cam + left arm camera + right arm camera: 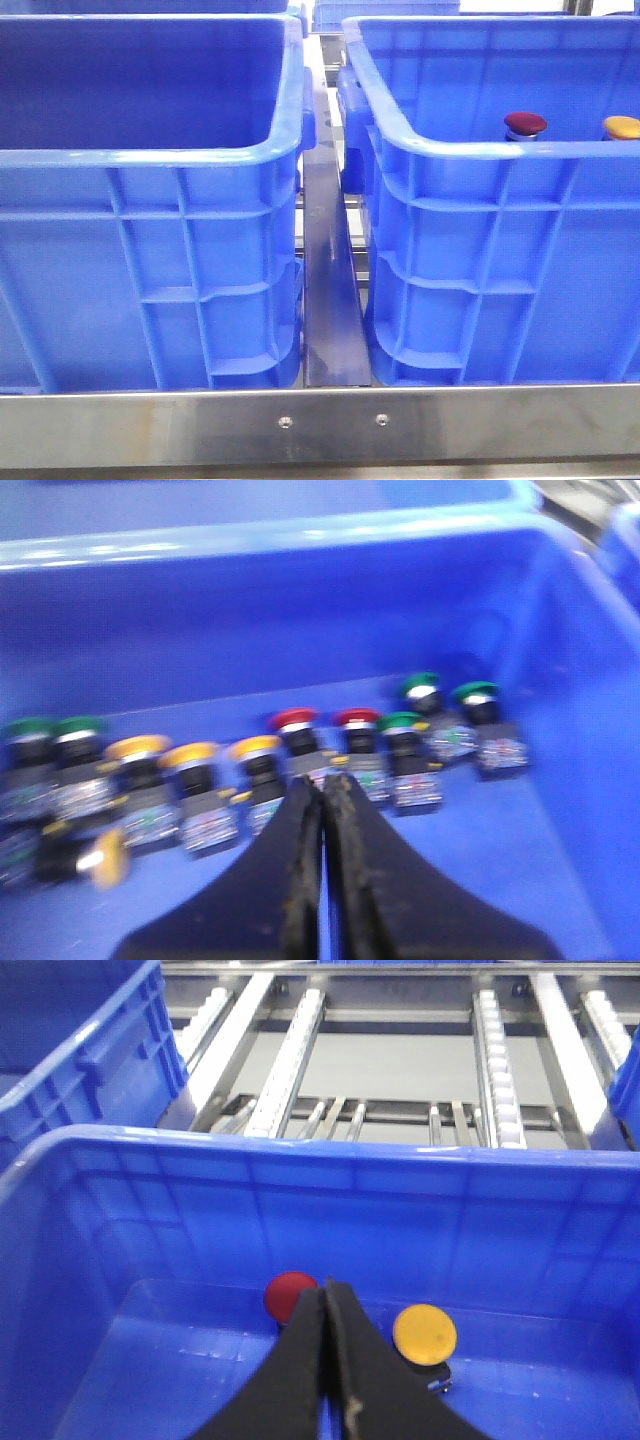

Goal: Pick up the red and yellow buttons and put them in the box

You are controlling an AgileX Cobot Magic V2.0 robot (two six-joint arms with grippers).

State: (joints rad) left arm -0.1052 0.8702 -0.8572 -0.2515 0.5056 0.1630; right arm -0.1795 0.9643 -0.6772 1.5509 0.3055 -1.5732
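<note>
Red button [288, 1295] and yellow button [424, 1332] sit side by side in the right blue crate [180, 1220]; I see both grippers [322, 790] [328, 1295] closed, empty.

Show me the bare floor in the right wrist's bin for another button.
Bare floor lies between the bin's wall and the red button, and again past the yellow button. The narrow strip between the buttons is crowded; the right gripper hangs shut there.

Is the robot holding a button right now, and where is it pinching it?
No. Both the left gripper and right gripper are shut with nothing between their fingers.
</note>
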